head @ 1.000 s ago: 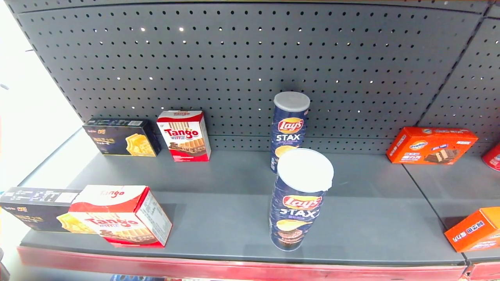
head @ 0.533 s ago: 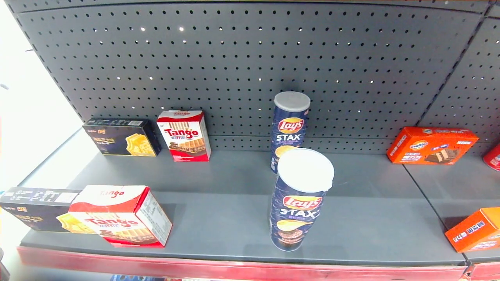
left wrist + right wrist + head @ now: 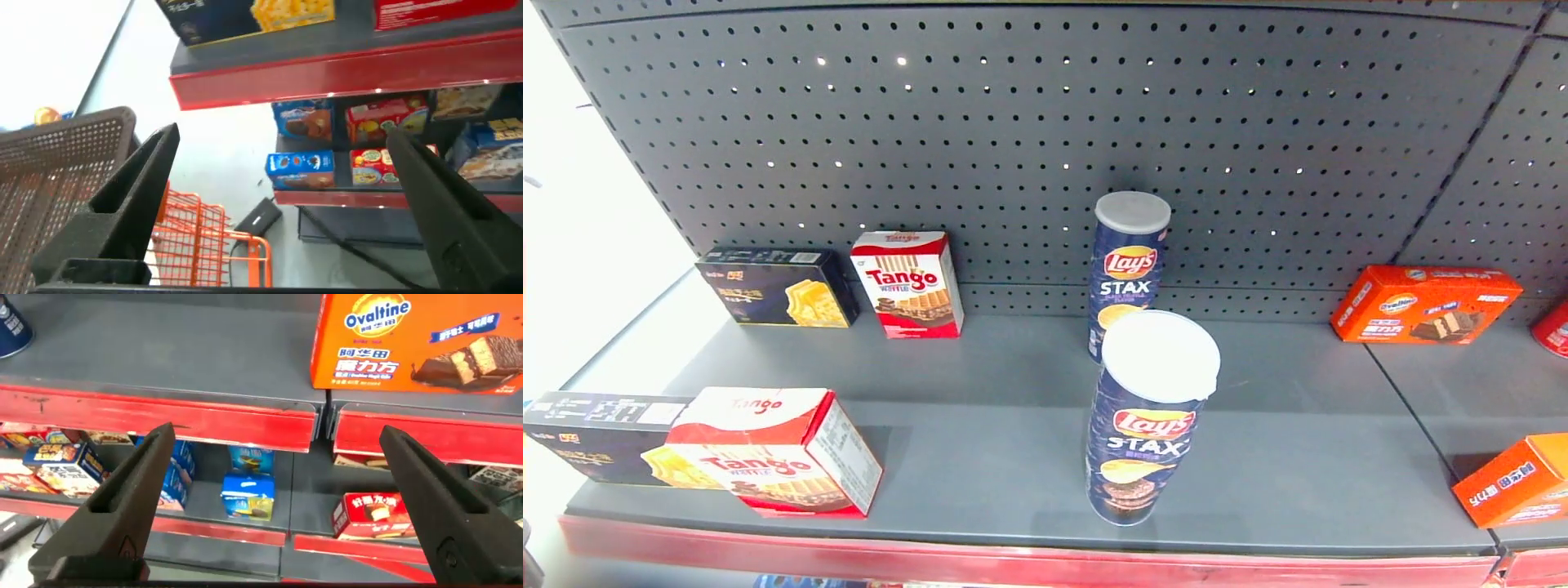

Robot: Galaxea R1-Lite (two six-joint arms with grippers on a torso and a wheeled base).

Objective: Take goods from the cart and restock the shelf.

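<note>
On the grey shelf two dark blue chip cans stand upright, one near the front and one at the back panel. Red-and-white wafer boxes sit at front left and back left, each beside a black box. Orange boxes lie at the right. My left gripper hangs open below the shelf's red edge, nothing between its fingers. My right gripper is open too, in front of the red shelf edge, with an orange box above it.
A brown mesh basket and an orange wire cart stand on the floor below the left gripper. Lower shelves hold several small packs. A perforated panel backs the shelf. Bare shelf lies between the cans and the orange boxes.
</note>
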